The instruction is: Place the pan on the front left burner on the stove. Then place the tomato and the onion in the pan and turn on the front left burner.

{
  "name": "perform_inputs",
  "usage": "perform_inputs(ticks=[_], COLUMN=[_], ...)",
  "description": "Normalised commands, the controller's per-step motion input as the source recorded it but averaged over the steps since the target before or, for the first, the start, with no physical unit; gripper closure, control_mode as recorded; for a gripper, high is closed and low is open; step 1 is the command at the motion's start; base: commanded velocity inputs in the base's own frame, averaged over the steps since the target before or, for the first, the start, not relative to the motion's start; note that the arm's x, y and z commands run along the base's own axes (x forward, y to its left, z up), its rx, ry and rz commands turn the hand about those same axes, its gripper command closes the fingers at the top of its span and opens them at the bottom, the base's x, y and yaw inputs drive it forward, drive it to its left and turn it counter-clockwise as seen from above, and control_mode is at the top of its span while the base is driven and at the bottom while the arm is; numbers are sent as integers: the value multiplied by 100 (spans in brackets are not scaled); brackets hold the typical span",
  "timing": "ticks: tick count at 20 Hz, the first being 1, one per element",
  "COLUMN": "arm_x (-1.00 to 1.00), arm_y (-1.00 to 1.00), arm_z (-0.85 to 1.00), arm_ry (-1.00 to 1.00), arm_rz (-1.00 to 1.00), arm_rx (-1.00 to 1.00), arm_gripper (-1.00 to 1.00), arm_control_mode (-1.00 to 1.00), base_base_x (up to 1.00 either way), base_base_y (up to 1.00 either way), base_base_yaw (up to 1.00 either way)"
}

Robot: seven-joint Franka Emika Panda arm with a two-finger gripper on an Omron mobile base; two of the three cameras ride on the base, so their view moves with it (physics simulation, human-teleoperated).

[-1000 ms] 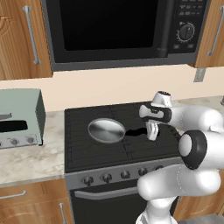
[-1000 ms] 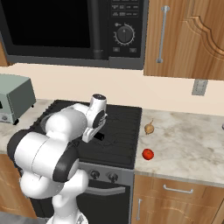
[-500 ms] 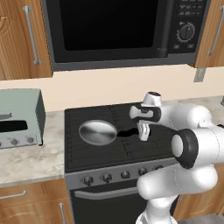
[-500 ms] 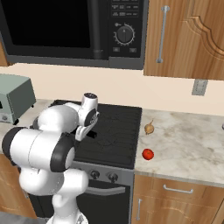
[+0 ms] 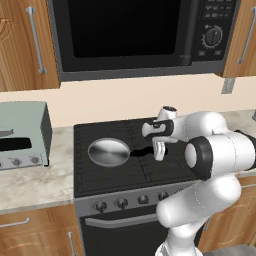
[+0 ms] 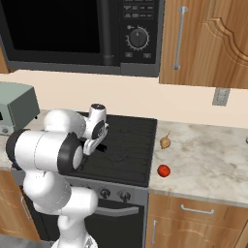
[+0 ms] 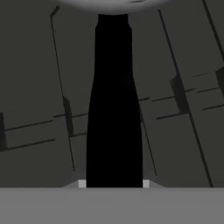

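Now the pincer (image 5: 159, 151) is clamped on the black handle of the pan (image 5: 108, 152), over the left side of the stove (image 5: 100, 175). Far right on the surface (image 6: 213, 164), the onion (image 6: 165, 142) and tomato (image 6: 163, 170) lie apart.

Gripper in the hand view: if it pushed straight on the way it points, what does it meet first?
The gripper is shut on the pan by its black handle, which fills its line. Going on, it would drive handle and pan into the stove grate just below, though depth is unclear.
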Motion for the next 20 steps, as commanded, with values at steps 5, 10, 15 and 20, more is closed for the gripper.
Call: perform_inputs(ticks=[5,10,15,20], arm_x=[29,21,5,-2], arm_y=[0,0,3,7], arm_z=[-20,-22,-25,-12], arm_ry=[0,0,0,0], arm_rz=[0,0,0,0], arm_rx=[0,-1,-2,-4], arm_gripper=[100,100,100,-100], arm_control_mode=[-100,-100,-100,-100], base_base_x=[0,0,0,0], base_base_y=[0,0,0,0], base_base_yaw=[0,0,0,0])
